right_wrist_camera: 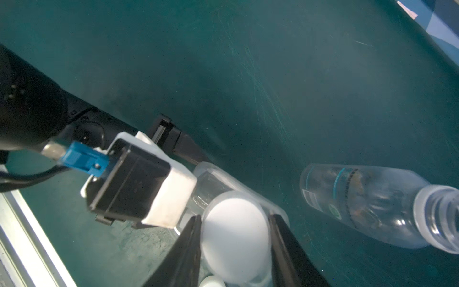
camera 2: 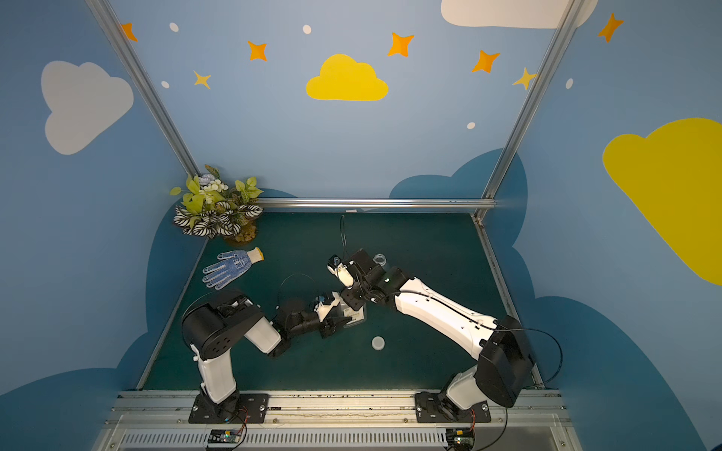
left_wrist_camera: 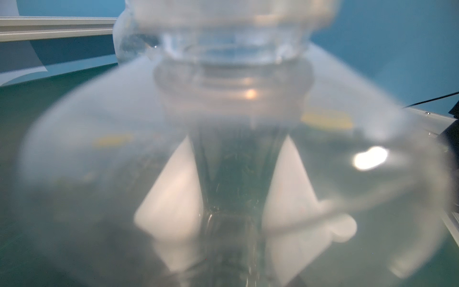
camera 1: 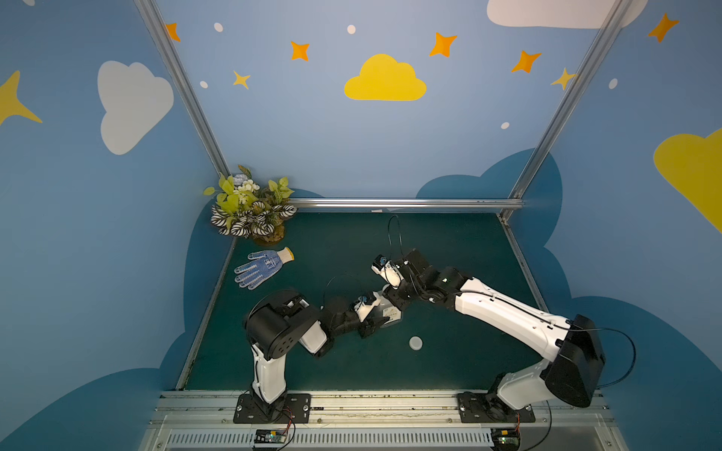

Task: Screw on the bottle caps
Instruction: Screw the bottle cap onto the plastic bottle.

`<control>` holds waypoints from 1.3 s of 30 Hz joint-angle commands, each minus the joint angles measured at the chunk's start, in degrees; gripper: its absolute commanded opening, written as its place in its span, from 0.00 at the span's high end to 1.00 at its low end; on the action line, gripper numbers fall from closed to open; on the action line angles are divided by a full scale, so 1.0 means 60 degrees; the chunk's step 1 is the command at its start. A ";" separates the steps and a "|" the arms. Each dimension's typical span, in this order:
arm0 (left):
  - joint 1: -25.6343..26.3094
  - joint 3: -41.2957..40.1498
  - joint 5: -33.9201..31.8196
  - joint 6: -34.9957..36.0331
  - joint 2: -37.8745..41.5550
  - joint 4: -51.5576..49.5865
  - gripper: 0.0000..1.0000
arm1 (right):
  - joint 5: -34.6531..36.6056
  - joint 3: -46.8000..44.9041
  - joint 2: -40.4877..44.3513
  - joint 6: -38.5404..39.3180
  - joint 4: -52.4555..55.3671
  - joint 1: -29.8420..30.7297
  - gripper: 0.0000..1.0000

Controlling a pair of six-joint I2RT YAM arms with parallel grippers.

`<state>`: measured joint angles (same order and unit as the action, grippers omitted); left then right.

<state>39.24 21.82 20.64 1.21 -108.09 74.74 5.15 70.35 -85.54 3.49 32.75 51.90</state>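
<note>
My left gripper (camera 1: 376,322) is shut on the flat-sided clear bottle (camera 1: 388,312) with the white label and holds it near the table's middle. In the left wrist view that bottle (left_wrist_camera: 233,104) fills the picture, blurred, threaded neck pointing up. My right gripper (right_wrist_camera: 234,218) is shut on a white bottle cap (right_wrist_camera: 234,238), which sits over the held bottle's (right_wrist_camera: 216,177) neck. The round clear bottle (right_wrist_camera: 367,198) stands upright, open, on the mat beyond; a top view shows its neck (camera 2: 379,258). A second white cap (camera 1: 415,343) lies loose on the mat.
A blue-dotted work glove (camera 1: 262,267) lies at the left of the green mat (camera 1: 449,242). A potted plant (camera 1: 250,207) stands in the back left corner. Metal rails edge the mat at the back and sides.
</note>
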 commanded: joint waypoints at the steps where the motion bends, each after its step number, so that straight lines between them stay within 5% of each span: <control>1: 0.0065 -0.0133 -0.0428 0.0285 -0.0134 0.0831 0.98 | 0.0879 0.0055 -0.0504 -0.0754 0.0404 0.0272 0.86; 13: 0.0248 -0.0196 -0.0980 0.0441 -0.0090 0.0903 0.98 | 0.2587 0.0184 -0.1108 -0.2792 0.0426 0.0856 1.00; 21: 0.0300 -0.0188 -0.0980 0.0464 -0.0079 0.0914 0.98 | 0.3288 0.0429 -0.1281 -0.3846 0.0531 0.1150 1.00; 27: 0.0276 -0.0176 -0.0984 0.0501 -0.0075 0.0911 0.98 | 0.2795 0.0449 -0.0979 -0.3548 0.0369 0.1106 0.67; 39: 0.0264 -0.0202 -0.0663 0.0545 -0.0064 0.0903 0.98 | 0.1923 0.0532 -0.0544 -0.2359 -0.0013 0.0750 0.50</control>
<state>40.64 20.75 14.85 2.33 -108.12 77.06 19.66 73.60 -89.97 -13.02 33.10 57.08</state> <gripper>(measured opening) 0.501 0.502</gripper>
